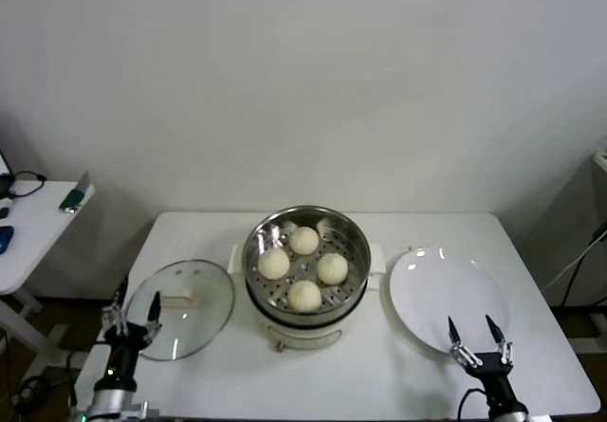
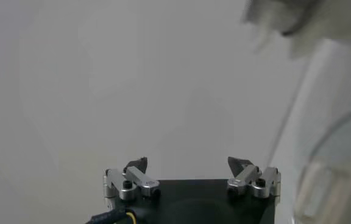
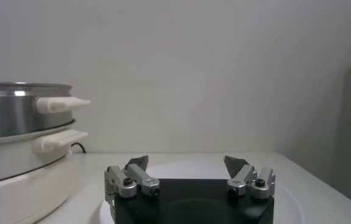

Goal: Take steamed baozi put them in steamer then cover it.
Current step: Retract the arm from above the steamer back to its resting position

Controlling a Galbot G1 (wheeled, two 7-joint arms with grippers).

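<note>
White table (image 1: 398, 384): four baozi (image 1: 303, 267) in steamer (image 1: 353, 251); both jaws wide, empty; no legible writing.

left tool (image 1: 135, 316): raised, near side, fingers spread | right tool (image 1: 477, 335): low, near side, fingers spread

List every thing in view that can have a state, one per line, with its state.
steamer: uncovered, holding all four baozi
steamed baozi: four, inside the steamer
glass lid: off, lying on the table left of the steamer
plate: empty
left pincer: open, raised
right pincer: open, over the plate's near rim
</note>
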